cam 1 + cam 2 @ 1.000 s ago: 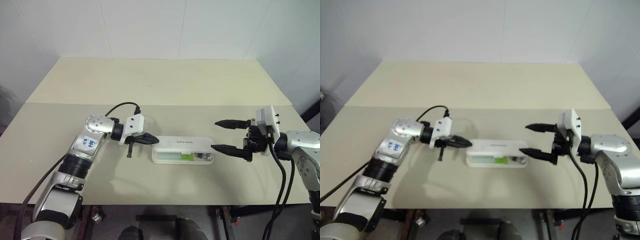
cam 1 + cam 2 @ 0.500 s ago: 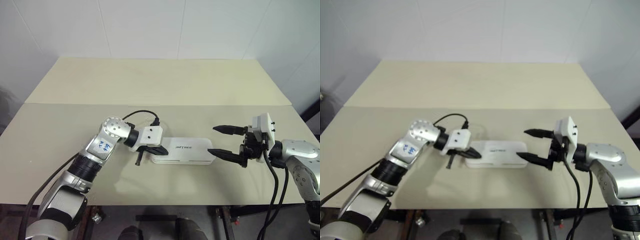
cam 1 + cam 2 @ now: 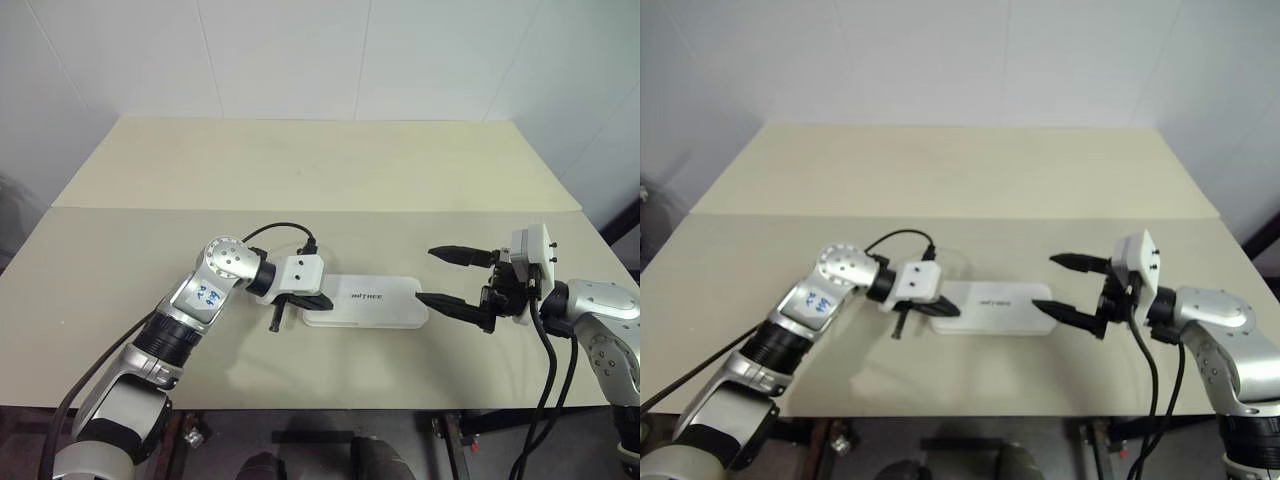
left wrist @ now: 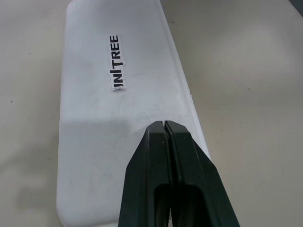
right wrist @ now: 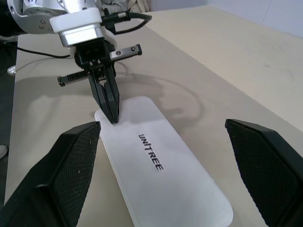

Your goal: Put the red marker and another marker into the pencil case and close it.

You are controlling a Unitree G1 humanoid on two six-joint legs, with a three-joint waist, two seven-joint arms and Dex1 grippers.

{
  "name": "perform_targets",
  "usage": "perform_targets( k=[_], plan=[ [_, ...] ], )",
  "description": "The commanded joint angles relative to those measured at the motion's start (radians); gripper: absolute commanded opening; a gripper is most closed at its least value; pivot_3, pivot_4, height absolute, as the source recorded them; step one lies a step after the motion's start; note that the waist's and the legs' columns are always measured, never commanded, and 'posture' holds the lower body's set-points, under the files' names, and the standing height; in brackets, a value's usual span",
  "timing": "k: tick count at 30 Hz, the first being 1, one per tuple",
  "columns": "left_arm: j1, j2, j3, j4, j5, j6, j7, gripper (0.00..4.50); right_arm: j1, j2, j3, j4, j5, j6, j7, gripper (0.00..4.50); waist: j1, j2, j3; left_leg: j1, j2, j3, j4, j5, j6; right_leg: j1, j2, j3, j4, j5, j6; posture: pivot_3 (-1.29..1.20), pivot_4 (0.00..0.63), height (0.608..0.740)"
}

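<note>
the case lies shut on the front half of the table, lid down flat, so nothing of what it holds can be seen. it is a white, round-cornered box with a small dark logo printed along the lid. its long axis runs left to right across the table, one short end toward each arm, and the logo's lettering follows that same line.

the left gripper has its two black fingers pressed together with no gap, tips down on the lid at the case's left end; in the left wrist view the shut fingers rest on the white surface just short of the logo. nothing is caught between them. a black cable loops up behind the left wrist.

the right gripper hangs just off the case's right end with its fingers spread wide apart and empty, the nearer fingertip close beside the case's right corner, though contact cannot be told. in the right wrist view the two pads frame the lid and the left gripper beyond it.
</note>
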Motion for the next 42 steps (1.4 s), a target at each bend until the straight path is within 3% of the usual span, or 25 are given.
perform_targets(
  k=[1,6,9,14,17,22,29,42],
  plan=[
    [0.05,0.013,-0.032,0.035,0.046,0.012,0.014,0.03,-0.018,0.003,-0.032,-0.033,0.027,0.004,-0.014,4.5,-0.001,0.0,0.0,0.001,0.0,0.0,0.0,0.0,0.0,0.001,0.0,0.0,0.0,0.0,0.0,0.0,0.15,0.74],
    [0.038,-0.013,0.034,0.044,-0.008,0.005,0.054,0.03,-0.03,0.007,-0.023,-0.027,0.029,0.009,-0.015,4.5,-0.002,0.0,0.0,0.008,0.0,-0.002,0.0,0.0,0.0,0.008,0.0,-0.001,-0.001,0.0,0.0,0.0,0.15,0.74],
    [0.016,-0.045,0.154,0.017,-0.15,0.008,0.045,0.03,-0.043,0.008,-0.014,-0.008,0.023,0.008,-0.003,4.5,-0.002,0.0,0.0,0.009,0.0,-0.002,0.0,0.0,0.0,0.01,0.0,-0.001,-0.002,0.001,0.0,0.0,0.15,0.74],
    [0.031,0.02,0.308,-0.051,-0.313,0.051,-0.018,0.03,-0.082,-0.001,0.007,0.04,-0.001,-0.001,0.034,4.5,-0.003,0.0,0.0,0.002,0.002,-0.003,0.0,0.0,0.0,0.004,0.0,-0.002,-0.001,0.001,0.0,0.0,0.15,0.74],
    [0.091,0.103,0.389,-0.092,-0.389,0.121,-0.051,0.63,-0.105,-0.01,0.012,0.08,-0.022,-0.017,0.061,4.5,-0.005,0.0,0.0,0.0,0.003,-0.003,-0.001,0.0,0.0,0.003,0.0,-0.003,0.0,0.001,0.0,0.0,0.15,0.74],
    [0.192,0.213,0.457,-0.083,-0.393,0.09,-0.075,2.3,-0.146,-0.014,0.024,0.145,-0.065,-0.069,0.1,4.5,-0.003,0.0,0.0,0.0,0.003,-0.003,-0.002,-0.001,0.001,0.003,-0.003,-0.003,-0.003,0.001,0.0,0.0,0.15,0.74],
    [0.232,0.24,0.538,-0.017,-0.398,0.019,-0.021,4.48,-0.176,-0.034,0.027,0.195,-0.095,-0.096,0.155,4.5,-0.001,0.0,0.0,-0.001,0.003,-0.003,-0.002,-0.001,0.002,0.003,-0.004,-0.005,-0.003,0.001,0.0,0.0,0.15,0.74],
    [0.244,0.231,0.507,-0.018,-0.392,-0.001,-0.02,4.48,-0.159,-0.047,0.027,0.237,-0.136,-0.154,0.202,4.5,-0.002,0.0,0.0,-0.001,0.003,-0.003,-0.002,-0.001,0.002,0.003,-0.003,-0.005,-0.003,0.001,0.0,0.0,0.15,0.74]
  ],
)
